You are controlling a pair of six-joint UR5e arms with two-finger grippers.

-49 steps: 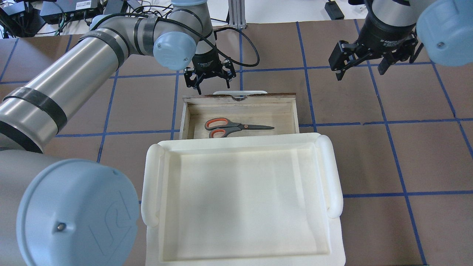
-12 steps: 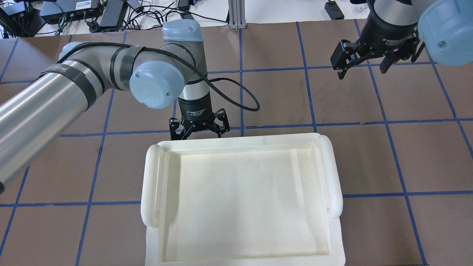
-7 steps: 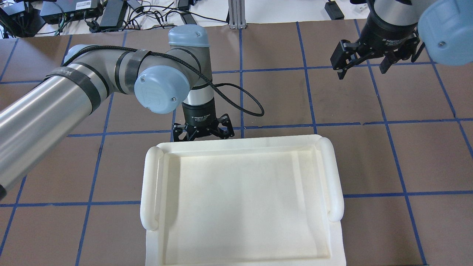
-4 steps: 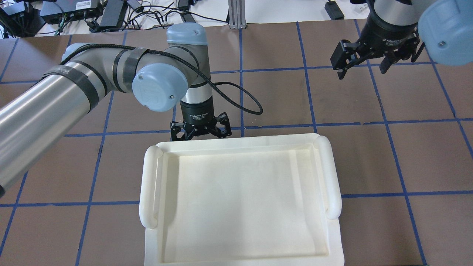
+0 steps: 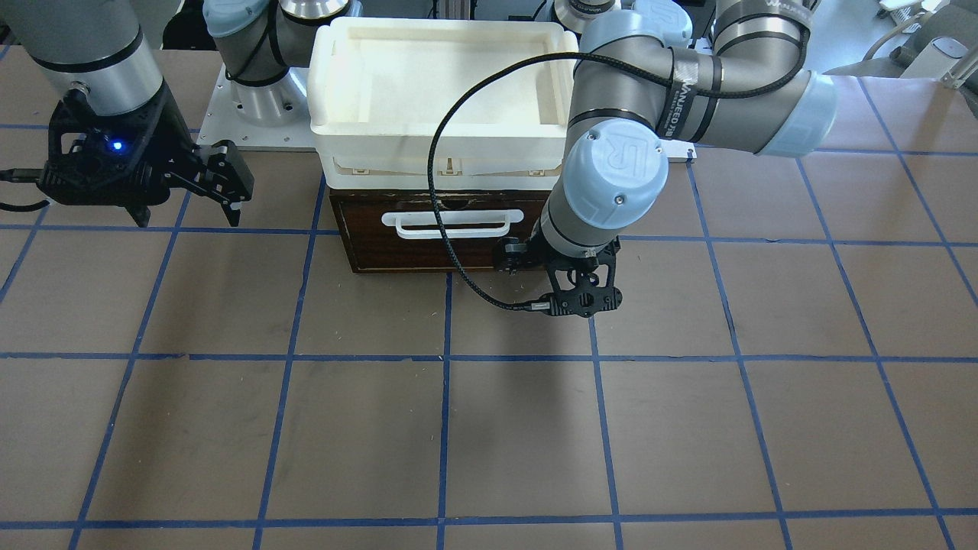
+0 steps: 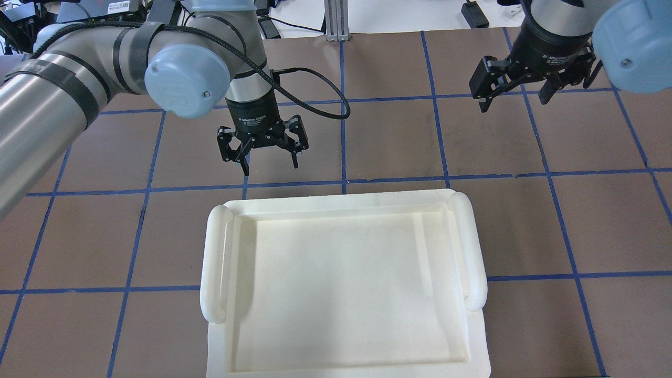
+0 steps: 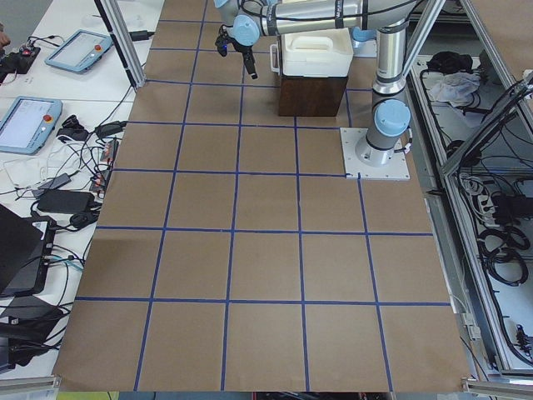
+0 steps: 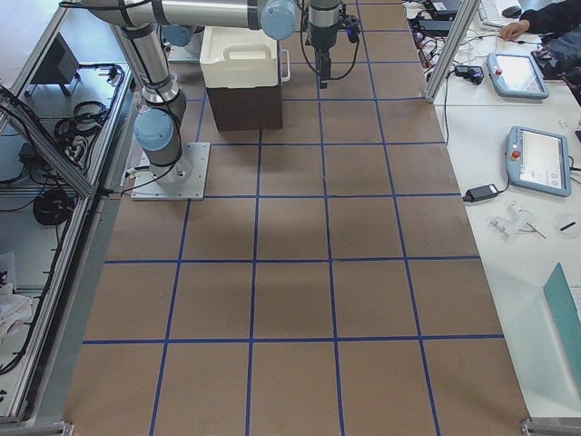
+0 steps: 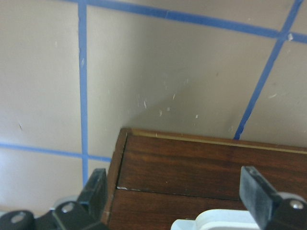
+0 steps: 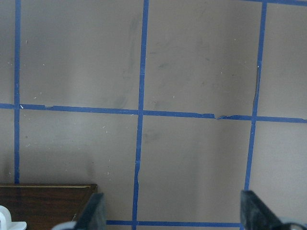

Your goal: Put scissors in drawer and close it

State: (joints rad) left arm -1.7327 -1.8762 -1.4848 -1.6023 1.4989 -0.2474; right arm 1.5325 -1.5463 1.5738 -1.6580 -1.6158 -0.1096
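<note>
The drawer (image 5: 443, 246) is shut, its dark brown front with the white bar handle (image 5: 451, 223) flush in the small cabinet. The scissors are hidden from every view. My left gripper (image 6: 271, 167) is open and empty, hanging apart from the drawer front toward its left end. In the left wrist view the brown front (image 9: 201, 167) and the handle's end (image 9: 216, 223) lie below and between the open fingers (image 9: 96, 188). My right gripper (image 6: 512, 102) is open and empty, well off to the cabinet's right side.
A white plastic tray (image 6: 336, 200) sits on top of the cabinet and hides it in the overhead view. The left arm's black cable (image 5: 439, 191) loops in front of the drawer. Brown table with blue grid lines lies all around.
Early on the drawer stood open with the scissors inside; now it is shut. In the last half second my left gripper has drawn back from the drawer front. The right arm has not moved.
</note>
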